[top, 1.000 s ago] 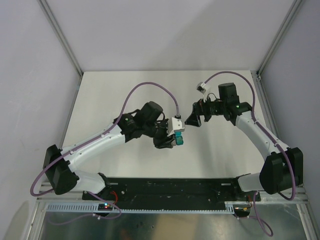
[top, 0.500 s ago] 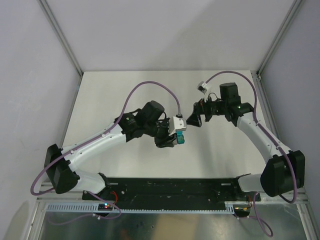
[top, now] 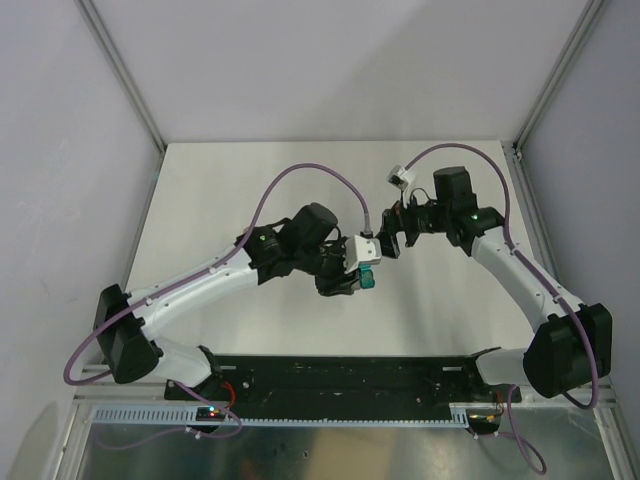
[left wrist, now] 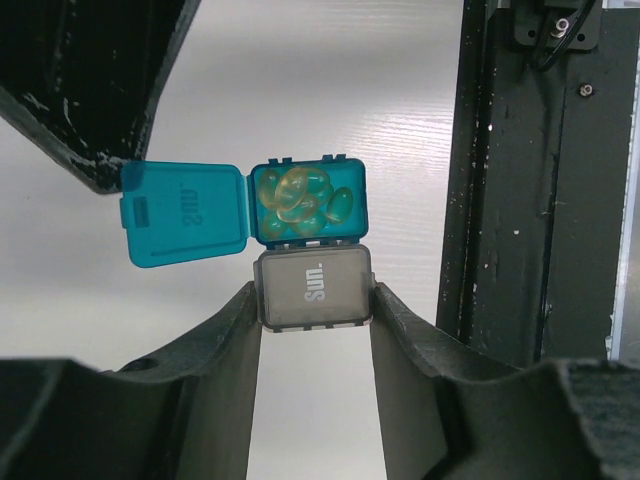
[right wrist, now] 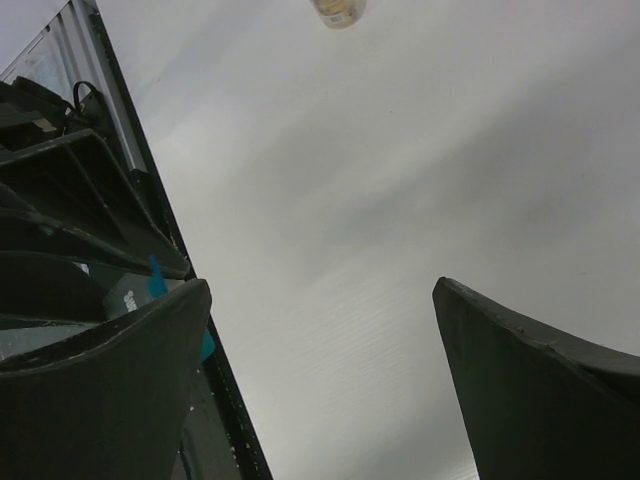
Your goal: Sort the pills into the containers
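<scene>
Black fingers; teal-blue box, grey compartment; translucent yellow pills; white table; purple cable.

Bright, even overhead light; soft shadows on table; right wrist view hazy, broad grey shadows.

One high view, two close wrist views.
The top camera looks down from high at the near edge onto the whole table. The left wrist camera peers close along its own fingers at the pill box. The right wrist camera faces slantwise over the table, catching that box's blue edge at its left.
</scene>
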Action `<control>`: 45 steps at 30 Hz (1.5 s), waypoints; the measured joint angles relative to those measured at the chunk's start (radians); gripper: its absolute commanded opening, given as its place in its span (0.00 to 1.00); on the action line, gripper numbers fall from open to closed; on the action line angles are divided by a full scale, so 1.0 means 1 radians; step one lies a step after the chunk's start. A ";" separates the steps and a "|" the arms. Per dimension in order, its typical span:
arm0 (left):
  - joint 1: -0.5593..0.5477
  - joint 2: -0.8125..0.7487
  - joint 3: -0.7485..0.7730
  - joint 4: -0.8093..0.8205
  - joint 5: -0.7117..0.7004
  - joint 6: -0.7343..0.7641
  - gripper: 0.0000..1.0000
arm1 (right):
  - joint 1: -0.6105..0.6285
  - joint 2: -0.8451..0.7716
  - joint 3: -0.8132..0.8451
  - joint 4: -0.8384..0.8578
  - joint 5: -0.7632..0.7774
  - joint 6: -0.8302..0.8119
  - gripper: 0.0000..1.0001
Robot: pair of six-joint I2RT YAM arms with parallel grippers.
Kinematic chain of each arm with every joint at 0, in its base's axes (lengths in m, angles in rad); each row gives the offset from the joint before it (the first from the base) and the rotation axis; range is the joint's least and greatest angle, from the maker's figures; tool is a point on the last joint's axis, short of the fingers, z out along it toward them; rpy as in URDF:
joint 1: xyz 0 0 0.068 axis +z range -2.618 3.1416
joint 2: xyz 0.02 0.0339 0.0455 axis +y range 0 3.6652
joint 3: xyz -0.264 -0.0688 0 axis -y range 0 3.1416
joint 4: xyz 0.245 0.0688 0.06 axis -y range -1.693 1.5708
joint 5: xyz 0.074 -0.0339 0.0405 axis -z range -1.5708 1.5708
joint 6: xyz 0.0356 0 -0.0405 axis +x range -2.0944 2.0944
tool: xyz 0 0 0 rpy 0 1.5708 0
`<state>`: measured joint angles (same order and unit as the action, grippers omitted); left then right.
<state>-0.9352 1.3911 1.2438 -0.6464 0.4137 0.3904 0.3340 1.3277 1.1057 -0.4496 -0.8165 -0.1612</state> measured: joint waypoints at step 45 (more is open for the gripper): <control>-0.007 -0.031 -0.017 0.044 -0.110 -0.033 0.00 | 0.077 -0.026 -0.046 -0.076 -0.094 -0.090 0.97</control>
<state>-0.9424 1.3598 1.2266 -0.6025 0.3038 0.3573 0.4114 1.3022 1.0599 -0.5255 -0.9108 -0.2508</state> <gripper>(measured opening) 0.469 0.970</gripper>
